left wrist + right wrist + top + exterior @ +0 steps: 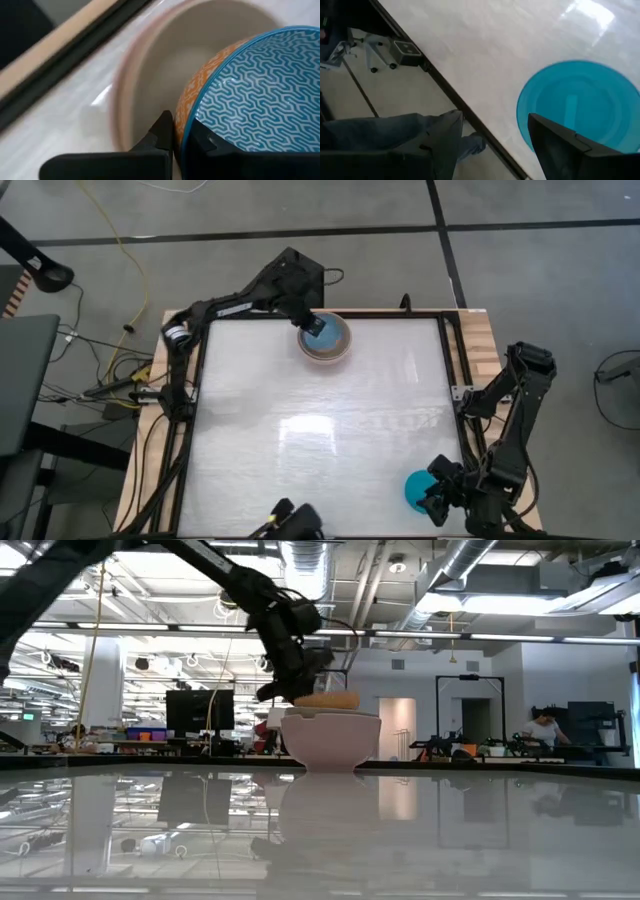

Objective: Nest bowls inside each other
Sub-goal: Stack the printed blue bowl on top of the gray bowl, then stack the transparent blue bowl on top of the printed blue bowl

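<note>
At the table's far middle stands a large cream-pink bowl (pixel 330 350) (pixel 330 740) (pixel 150 65). Over its mouth is a small bowl (pixel 260 90) (pixel 325 700), orange outside with a blue zigzag pattern inside. My left gripper (pixel 312 328) (pixel 180 122) is shut on it. A plain teal-blue bowl (pixel 415 488) (pixel 575 107) sits upright on the table's near right corner. My right gripper (pixel 437 502) (pixel 492 120) hovers open over that bowl's edge nearest the table's border, touching nothing. My left gripper pinches the patterned bowl's rim (pixel 186 131), one finger on the orange outer wall (pixel 162 130) and one inside on the blue pattern (pixel 200 140). The fingers slant down from the table's far-left side. The bowl hangs tilted at the cream-pink bowl's mouth; whether it touches that bowl does not show.
A dark frame rail (pixel 455 360) and a wooden border (pixel 485 350) run round the glossy white tabletop (pixel 320 430). The table's middle and left hold nothing. A person sits far off in the room behind (pixel 545 730).
</note>
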Available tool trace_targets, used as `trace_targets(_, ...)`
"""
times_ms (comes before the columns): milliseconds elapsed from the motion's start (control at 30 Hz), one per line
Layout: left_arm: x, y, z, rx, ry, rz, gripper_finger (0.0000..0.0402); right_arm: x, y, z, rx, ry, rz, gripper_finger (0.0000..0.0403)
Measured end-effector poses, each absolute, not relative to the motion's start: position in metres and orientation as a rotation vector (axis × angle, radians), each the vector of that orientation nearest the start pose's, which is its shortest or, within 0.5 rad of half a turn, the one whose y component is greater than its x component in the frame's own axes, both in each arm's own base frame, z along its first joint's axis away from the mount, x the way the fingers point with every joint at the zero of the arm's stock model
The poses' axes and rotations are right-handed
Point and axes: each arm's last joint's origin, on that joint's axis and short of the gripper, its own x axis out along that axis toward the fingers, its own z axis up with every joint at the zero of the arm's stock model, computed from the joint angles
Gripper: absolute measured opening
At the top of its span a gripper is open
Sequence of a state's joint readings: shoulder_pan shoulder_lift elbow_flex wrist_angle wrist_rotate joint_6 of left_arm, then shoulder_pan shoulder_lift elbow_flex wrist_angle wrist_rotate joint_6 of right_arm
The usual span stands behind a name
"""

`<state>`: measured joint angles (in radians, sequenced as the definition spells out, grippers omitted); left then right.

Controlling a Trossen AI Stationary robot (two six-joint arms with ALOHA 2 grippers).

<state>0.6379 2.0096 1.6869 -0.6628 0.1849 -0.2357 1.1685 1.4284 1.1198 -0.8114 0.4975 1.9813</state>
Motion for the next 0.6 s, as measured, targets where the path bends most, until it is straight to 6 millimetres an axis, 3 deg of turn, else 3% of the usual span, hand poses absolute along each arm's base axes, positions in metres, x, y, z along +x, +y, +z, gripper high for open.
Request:
trace_targets(200, 0.374, 0.267, 0.234, -0.58, 0.934, 0.54, 0.0035, 0.111, 0.252, 0.264, 1.021, 0.949, -0.314, 0.026)
trace_targets(367, 0.375, 0.27, 0.234, -0.547, 0.931, 0.543, 0.0078, 0.102, 0.255, 0.263, 1.046, 0.964, -0.319, 0.026)
trace_targets(600, 0.369, 0.277, 0.236, -0.582, 0.907, 0.513, 0.0168, 0.101, 0.254, 0.256, 1.034, 0.965, -0.317, 0.026)
